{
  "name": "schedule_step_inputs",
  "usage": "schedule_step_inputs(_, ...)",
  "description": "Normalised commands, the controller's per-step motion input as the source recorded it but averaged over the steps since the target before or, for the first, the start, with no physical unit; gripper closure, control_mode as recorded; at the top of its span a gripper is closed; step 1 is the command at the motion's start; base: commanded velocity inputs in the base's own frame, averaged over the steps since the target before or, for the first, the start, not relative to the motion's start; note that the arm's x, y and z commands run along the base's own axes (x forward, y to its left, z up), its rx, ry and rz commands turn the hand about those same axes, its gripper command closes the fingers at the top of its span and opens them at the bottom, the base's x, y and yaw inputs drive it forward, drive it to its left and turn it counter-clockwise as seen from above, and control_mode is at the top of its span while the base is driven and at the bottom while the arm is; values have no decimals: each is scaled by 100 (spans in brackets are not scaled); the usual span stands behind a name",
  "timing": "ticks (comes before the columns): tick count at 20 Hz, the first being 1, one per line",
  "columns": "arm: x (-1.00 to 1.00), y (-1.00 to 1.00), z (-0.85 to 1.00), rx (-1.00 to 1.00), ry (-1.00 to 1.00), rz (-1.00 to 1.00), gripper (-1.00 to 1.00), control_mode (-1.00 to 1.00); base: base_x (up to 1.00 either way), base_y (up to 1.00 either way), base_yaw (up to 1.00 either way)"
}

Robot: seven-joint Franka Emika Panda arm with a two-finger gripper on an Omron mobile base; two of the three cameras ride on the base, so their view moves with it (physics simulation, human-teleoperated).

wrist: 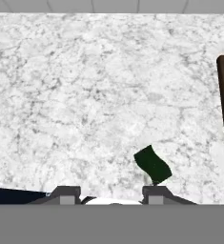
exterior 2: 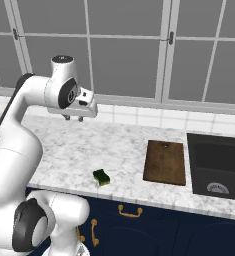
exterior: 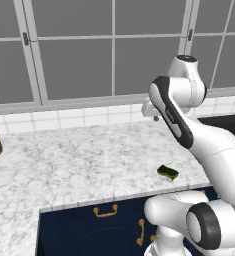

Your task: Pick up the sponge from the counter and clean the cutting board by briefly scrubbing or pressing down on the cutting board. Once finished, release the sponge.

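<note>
The white arm's two-finger claw (exterior 2: pixel 74 118) is hanging high above the white, grey-veined marble surface (exterior 2: pixel 64 145), back near the tiled wall below the windows, pointing downward. Its two small dark fingers are standing with a gap between them and nothing between them; the claw is wide open, and it is holding nothing.

The small rectangular sponge with a dark green top and yellow-green underside (exterior 2: pixel 102 177) is lying flat on the surface near its front edge, above the navy cabinets with brass handles (exterior 2: pixel 129 212). It is sitting well below and in front of the claw, apart from it. In the hand view the sponge (wrist: pixel 152 165) is appearing just above the right fingertip (wrist: pixel 155 194), turned at an angle.

The flat brown wooden cutting board (exterior 2: pixel 164 162) is resting on the surface to the right of the sponge, well apart from it and bare on top. Just beyond the board's right edge, a dark black sink basin (exterior 2: pixel 216 167) is sitting sunk into the surface.

In the left base view the sponge (exterior: pixel 167 172) is lying near the front edge, beside the robot's forearm.
</note>
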Motion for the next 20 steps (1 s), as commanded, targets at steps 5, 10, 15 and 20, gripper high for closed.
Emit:
schedule_step_inputs(5,-56,2,-2,0,-1,1,-100,-100,0,0,0)
schedule_step_inputs(10,-94,7,-63,-5,2,15,-100,-100,0,0,0)
schedule_step_inputs(15,-47,-34,-97,-10,1,33,-100,-100,0,0,0)
schedule_step_inputs(20,14,-62,-71,-1,0,35,-100,-100,0,0,0)
